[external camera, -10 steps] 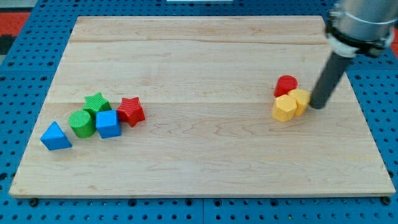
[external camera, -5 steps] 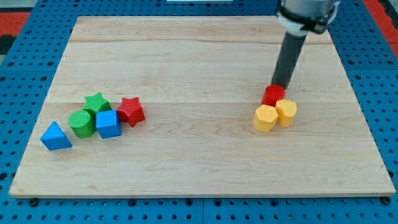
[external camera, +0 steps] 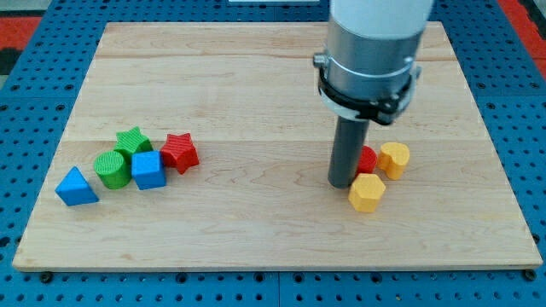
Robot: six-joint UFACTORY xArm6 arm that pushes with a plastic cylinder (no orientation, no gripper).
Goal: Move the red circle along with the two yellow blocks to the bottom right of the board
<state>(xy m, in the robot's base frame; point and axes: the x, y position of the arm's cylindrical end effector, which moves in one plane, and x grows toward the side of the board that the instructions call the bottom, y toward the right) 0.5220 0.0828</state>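
No gripper here, just my tip (external camera: 343, 184) touching the red circle (external camera: 368, 159) lower right of centre; yellow hexagon (external camera: 367, 194) and yellow heart (external camera: 394, 159) look light, rigid, slidey, so push their upper-left sides.

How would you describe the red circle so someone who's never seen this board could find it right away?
Go to the wooden board's right half, where my tip stands beside three clustered blocks. The red circle is the only red one there, partly hidden behind the rod, with a yellow block on its right and a yellow hexagon below.
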